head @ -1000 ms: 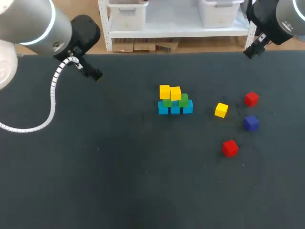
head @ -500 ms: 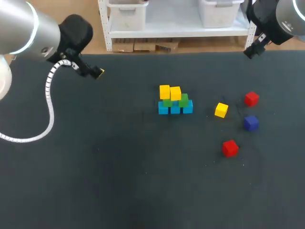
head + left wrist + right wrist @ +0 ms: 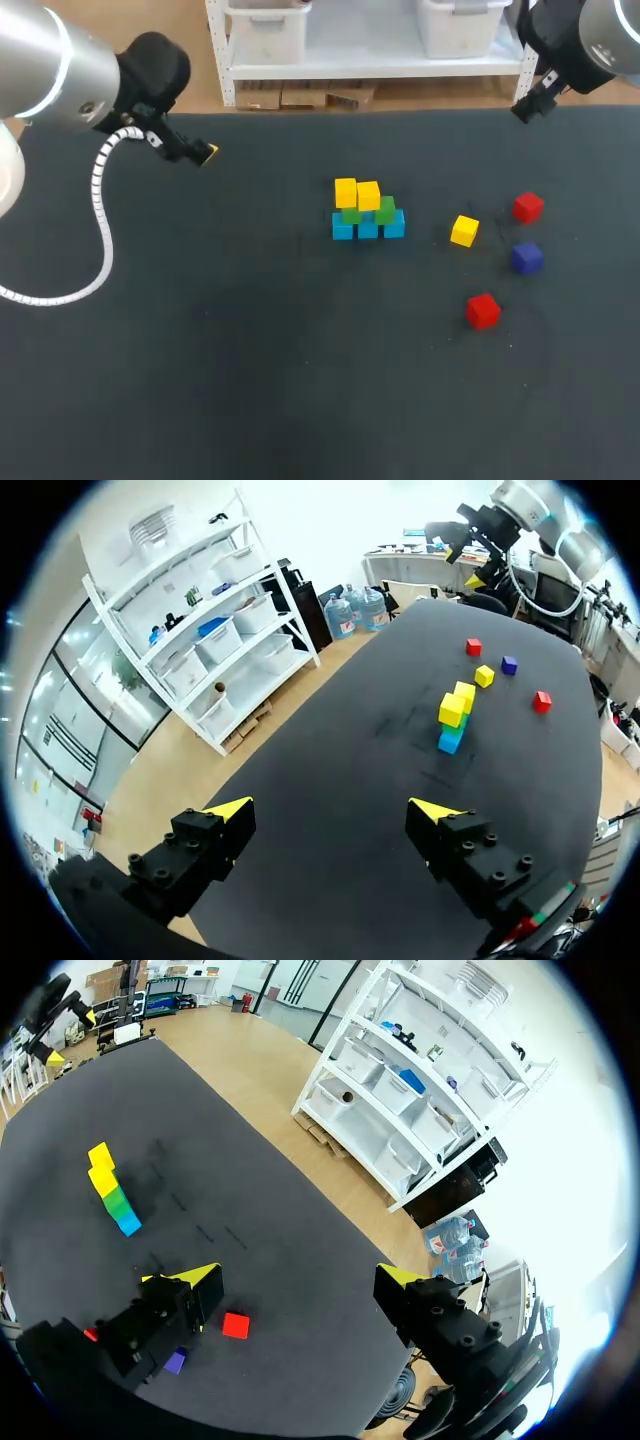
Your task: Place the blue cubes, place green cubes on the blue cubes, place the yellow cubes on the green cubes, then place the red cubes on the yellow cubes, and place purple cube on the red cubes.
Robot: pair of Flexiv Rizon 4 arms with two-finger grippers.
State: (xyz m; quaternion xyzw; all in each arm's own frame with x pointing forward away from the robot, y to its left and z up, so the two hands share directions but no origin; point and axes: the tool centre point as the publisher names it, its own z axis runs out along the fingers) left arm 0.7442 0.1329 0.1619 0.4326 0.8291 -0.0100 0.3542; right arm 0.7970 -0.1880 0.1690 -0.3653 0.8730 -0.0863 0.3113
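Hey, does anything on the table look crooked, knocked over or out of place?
Nothing is spilled or damaged. The stack is lopsided: its two yellow cubes sit toward its left end, leaving the right green cube bare. A loose yellow cube lies beside it.

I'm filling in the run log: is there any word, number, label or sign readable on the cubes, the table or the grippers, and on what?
None. The stack of cubes, the loose yellow cube, the far red cube, the near red cube and the purple cube show plain faces; the table, the left gripper and the right gripper show no legible print.
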